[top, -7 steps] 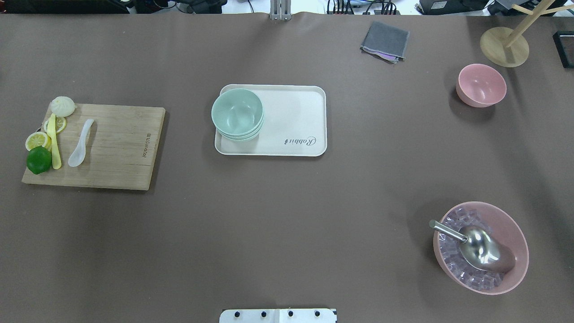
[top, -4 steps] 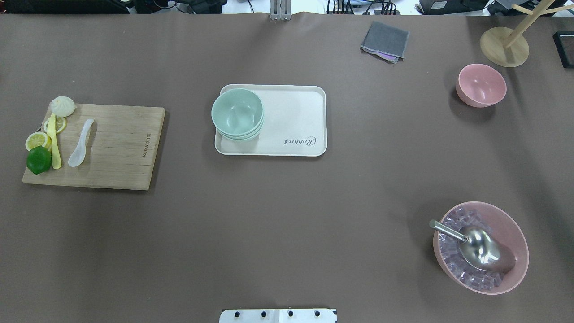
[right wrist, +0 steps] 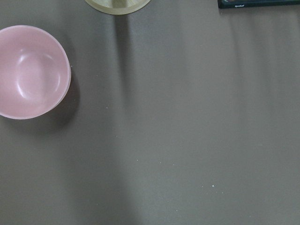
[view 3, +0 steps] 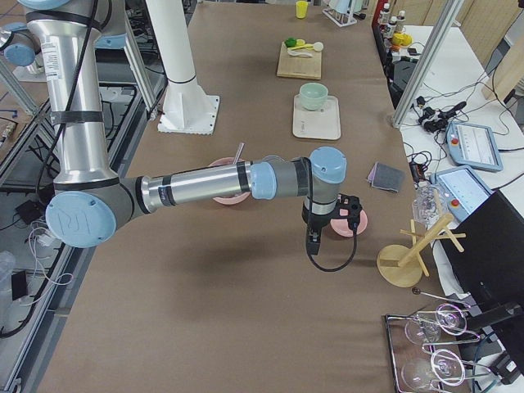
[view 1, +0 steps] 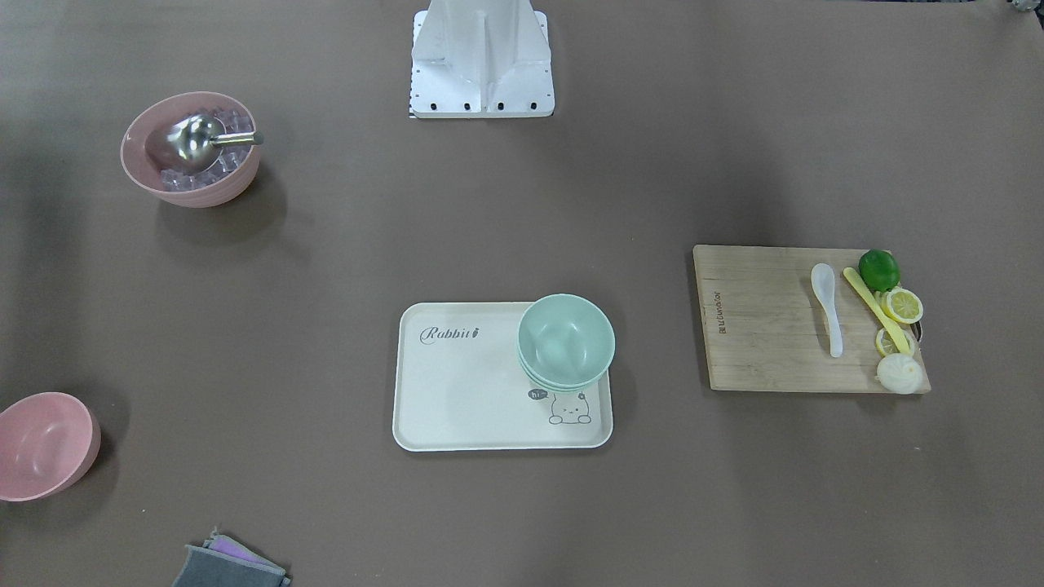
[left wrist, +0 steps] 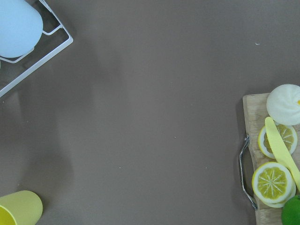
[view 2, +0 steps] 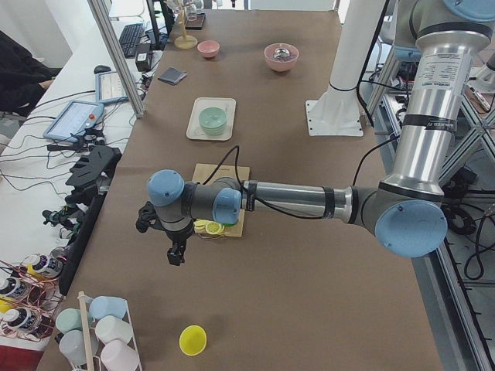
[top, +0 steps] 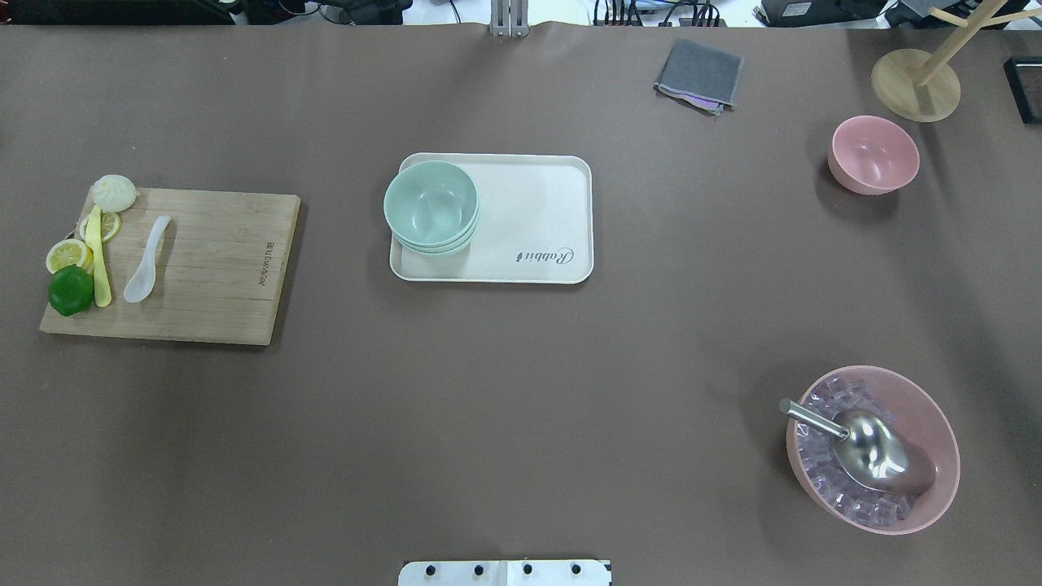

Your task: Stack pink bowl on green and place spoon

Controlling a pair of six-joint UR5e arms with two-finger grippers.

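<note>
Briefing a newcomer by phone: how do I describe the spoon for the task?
Find the wooden cutting board on the robot's left side. The spoon lies on it, beside a long yellow utensil. It alone is short, white, with a deep oval scoop.

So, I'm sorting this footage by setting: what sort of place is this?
Probably a robotics lab, not a kitchen: the left arm and right arm reach over a covered table, with a teach pendant and cables beside it.
</note>
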